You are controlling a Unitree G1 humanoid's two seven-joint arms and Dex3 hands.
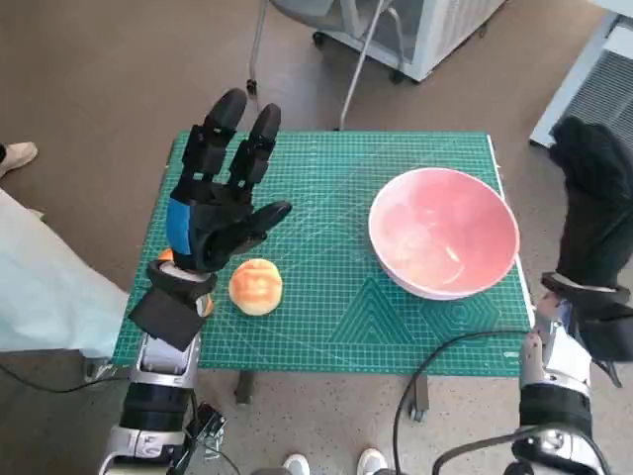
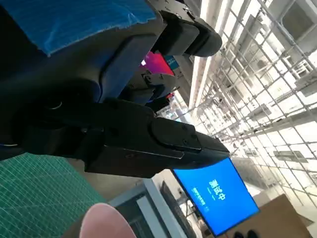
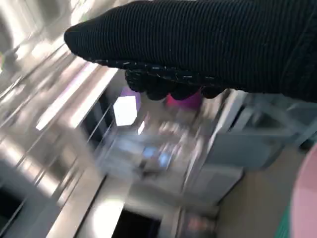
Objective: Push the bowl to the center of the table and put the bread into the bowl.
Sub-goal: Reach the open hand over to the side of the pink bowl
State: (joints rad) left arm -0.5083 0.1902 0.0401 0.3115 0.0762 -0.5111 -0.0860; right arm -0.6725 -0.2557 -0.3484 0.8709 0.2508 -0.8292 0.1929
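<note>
Plainly, the pink bowl (image 1: 444,232) sits on the green cutting mat (image 1: 326,188), close to the mat's right edge and partly over its near-right quarter, so it is off the middle. Its inside looks glossy and holds nothing that can be made out. The bread (image 1: 256,286), a round golden bun, lies on the same mat well apart from the bowl, toward the mat's near-left corner.

Just beside the bread, the left hand (image 1: 220,203) is raised above the mat with its fingers spread and stretched away from the robot, holding nothing. A second small orange thing (image 1: 166,256) peeks out behind its wrist; what it is cannot be told. The right hand (image 1: 593,203) hangs past the mat's right edge, beside the bowl and not plainly touching it; whether its gloved fingers are curled or straight cannot be told.

Only the head view shows the bread. The left wrist view instead gives the left hand's taped back (image 2: 74,22), a strip of mat, a sliver of bowl rim (image 2: 105,223) and a blue screen (image 2: 216,196). The right wrist view is blurred, showing the glove (image 3: 208,44) and a pink edge of the bowl (image 3: 304,198).
</note>
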